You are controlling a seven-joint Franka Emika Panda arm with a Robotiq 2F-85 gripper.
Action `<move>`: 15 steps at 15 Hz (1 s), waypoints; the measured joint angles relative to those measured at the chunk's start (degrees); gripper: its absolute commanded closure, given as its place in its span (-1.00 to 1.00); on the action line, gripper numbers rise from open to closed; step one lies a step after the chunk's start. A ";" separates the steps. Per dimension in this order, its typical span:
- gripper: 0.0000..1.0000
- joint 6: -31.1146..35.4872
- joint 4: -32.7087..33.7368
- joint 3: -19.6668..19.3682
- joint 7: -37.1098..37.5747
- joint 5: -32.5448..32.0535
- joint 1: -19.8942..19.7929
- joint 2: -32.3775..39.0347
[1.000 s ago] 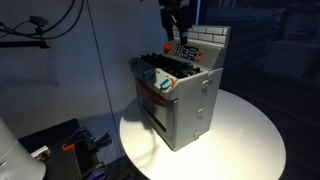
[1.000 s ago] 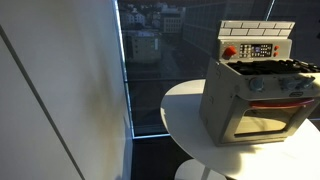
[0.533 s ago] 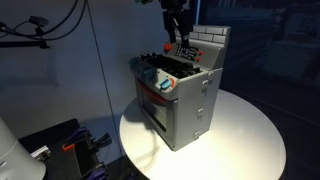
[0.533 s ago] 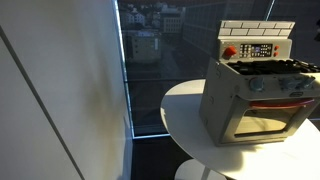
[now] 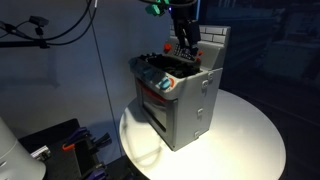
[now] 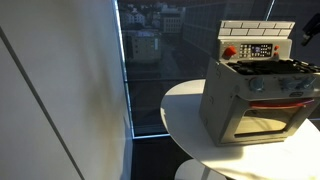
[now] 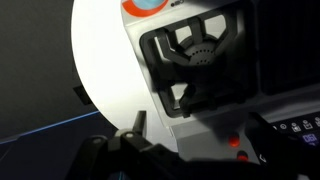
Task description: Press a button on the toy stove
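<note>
The toy stove (image 5: 178, 95) is a silver-grey box with a windowed oven door, black burners and a white brick back panel. It stands on a round white table (image 5: 245, 140) and shows in both exterior views (image 6: 255, 95). My gripper (image 5: 185, 38) hangs just above the rear of the stove top, in front of the back panel. Only its edge shows in one exterior view (image 6: 306, 36), but the other shows it plainly. In the wrist view my gripper (image 7: 200, 124) has its fingers apart, with nothing between them, over the grey stove top (image 7: 190, 75) and two red buttons (image 7: 233, 142).
A dark window stands behind the table. A white wall or post (image 6: 60, 90) is off to one side. Black equipment with cables (image 5: 60, 150) lies on the floor beside the table. The table rim (image 6: 175, 100) is close around the stove.
My gripper has moved sideways and a little down toward the stove's back panel, and its edge now enters an exterior view. The stove has not moved.
</note>
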 measured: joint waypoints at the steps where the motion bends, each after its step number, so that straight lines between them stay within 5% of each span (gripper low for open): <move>1: -1.00 0.61 0.49 -0.02 0.45 0.00 0.00 0.77; 15: -1.00 5.95 4.61 -0.33 7.52 -1.61 0.64 7.21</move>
